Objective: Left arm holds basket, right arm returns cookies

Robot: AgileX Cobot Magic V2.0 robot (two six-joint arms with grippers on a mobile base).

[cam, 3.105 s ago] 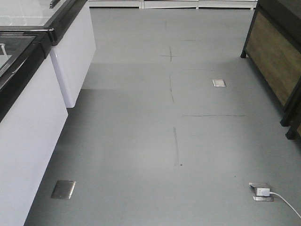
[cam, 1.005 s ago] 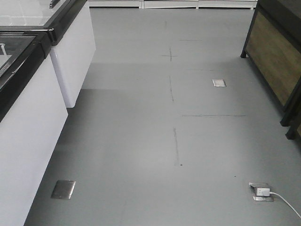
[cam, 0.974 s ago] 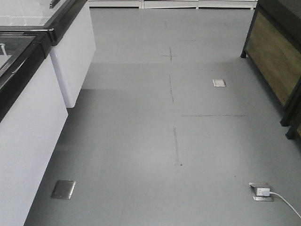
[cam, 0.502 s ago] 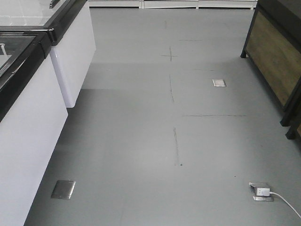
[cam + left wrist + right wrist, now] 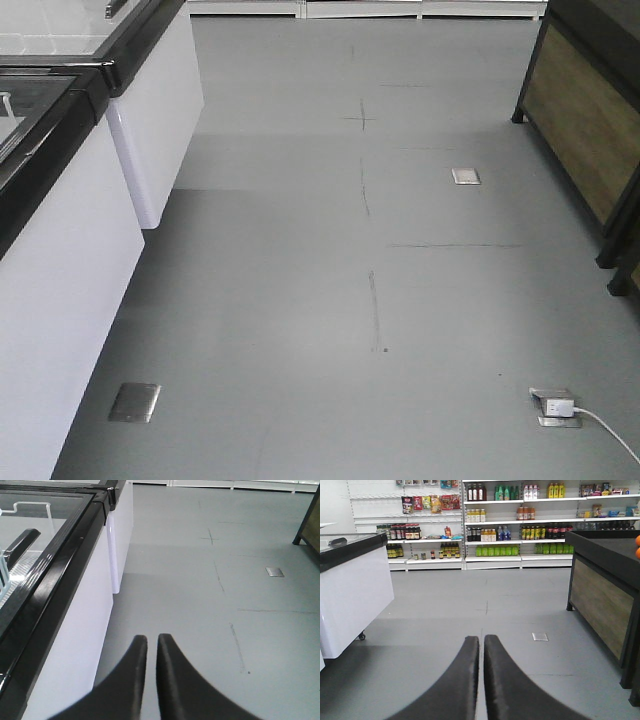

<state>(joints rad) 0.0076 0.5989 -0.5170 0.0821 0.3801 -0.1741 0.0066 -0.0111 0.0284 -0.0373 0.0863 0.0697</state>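
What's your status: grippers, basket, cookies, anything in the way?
Left gripper slightly open, empty; right gripper shut, empty. Basket and cookies not in any view. White freezer close on left, dark counter on right.

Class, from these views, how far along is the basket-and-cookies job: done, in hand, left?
Done: nothing visible. In hand: nothing; the left gripper is slightly open and right gripper shut, both empty above the floor. Left: everything, since neither basket nor cookies shows in any view.

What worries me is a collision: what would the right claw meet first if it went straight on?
The right claw has open floor ahead; probably the far shelves first, though depth is unclear.
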